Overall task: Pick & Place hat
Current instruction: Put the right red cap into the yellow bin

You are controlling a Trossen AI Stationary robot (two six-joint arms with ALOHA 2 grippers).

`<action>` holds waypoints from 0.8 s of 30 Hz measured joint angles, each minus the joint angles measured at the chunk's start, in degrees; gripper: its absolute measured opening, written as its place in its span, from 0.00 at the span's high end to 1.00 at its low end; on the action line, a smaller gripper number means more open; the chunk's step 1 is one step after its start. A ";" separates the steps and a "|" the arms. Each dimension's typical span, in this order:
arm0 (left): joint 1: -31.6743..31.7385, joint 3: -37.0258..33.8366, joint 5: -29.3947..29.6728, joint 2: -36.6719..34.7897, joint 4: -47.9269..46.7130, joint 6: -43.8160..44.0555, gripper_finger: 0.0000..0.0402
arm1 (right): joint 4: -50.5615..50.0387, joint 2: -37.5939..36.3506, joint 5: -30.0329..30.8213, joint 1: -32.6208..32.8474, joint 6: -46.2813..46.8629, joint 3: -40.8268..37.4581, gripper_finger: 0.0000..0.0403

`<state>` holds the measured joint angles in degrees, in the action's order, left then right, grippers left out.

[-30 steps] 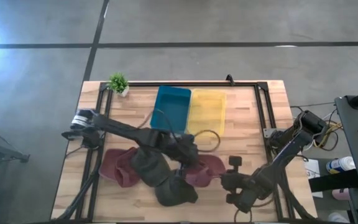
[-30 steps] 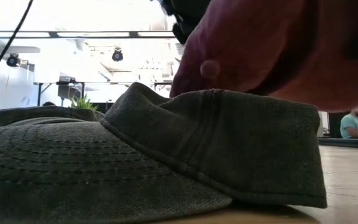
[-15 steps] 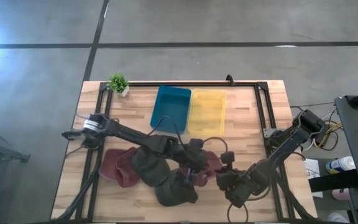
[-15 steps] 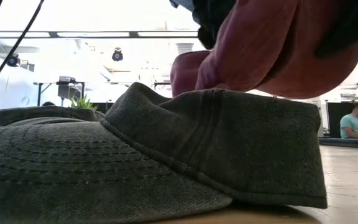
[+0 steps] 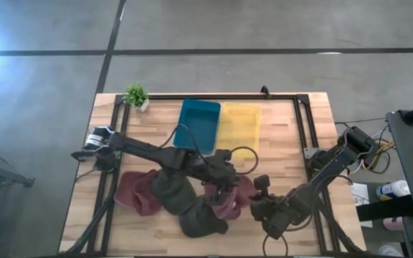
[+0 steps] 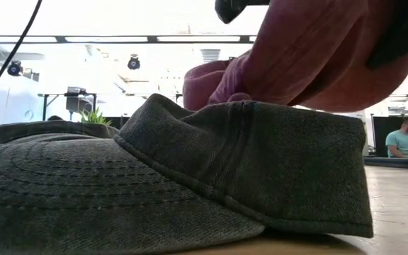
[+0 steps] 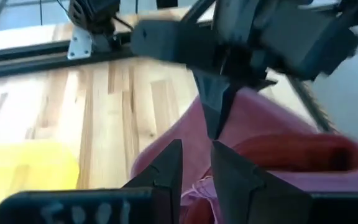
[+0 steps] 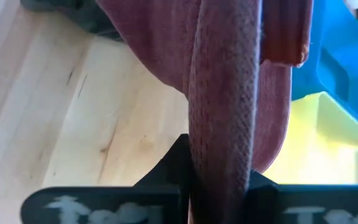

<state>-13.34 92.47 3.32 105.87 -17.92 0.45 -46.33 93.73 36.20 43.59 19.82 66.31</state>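
Near the worktop's [image 5: 278,143] front edge, a maroon hat [image 5: 229,197] is held between both grippers, raised above the olive hats [image 5: 185,204]. Its edge is clamped by the fingers of the right gripper [image 8: 219,180]. The left gripper [image 7: 194,171] sits at the hat's other side, fingers narrowed onto the cloth. Which way the hat points cannot be told, and no writing can be read.

A dark grey cap [image 6: 190,177] filled the near foreground, a maroon hat [image 6: 317,57] hung above it, touching its crown; a person [image 6: 404,138] sat far right.
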 joint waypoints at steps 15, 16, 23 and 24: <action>-0.12 0.53 14.22 -7.63 -5.07 2.24 0.81 | -0.43 -0.39 4.96 0.22 17.38 -0.01 0.97; -0.12 0.32 16.00 -8.59 -6.57 2.69 0.81 | -0.40 -0.41 5.99 0.38 18.76 -0.01 0.97; -0.28 0.11 24.13 -13.72 -23.85 5.23 0.81 | -1.77 -0.80 13.44 0.79 30.34 -0.05 0.97; -0.29 0.07 24.75 -14.22 -26.23 6.24 0.81 | -2.52 -0.99 15.49 0.76 33.32 -0.05 0.97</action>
<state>-13.63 92.54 28.07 91.65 -44.15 6.68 -48.84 92.75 51.69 44.36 53.14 66.26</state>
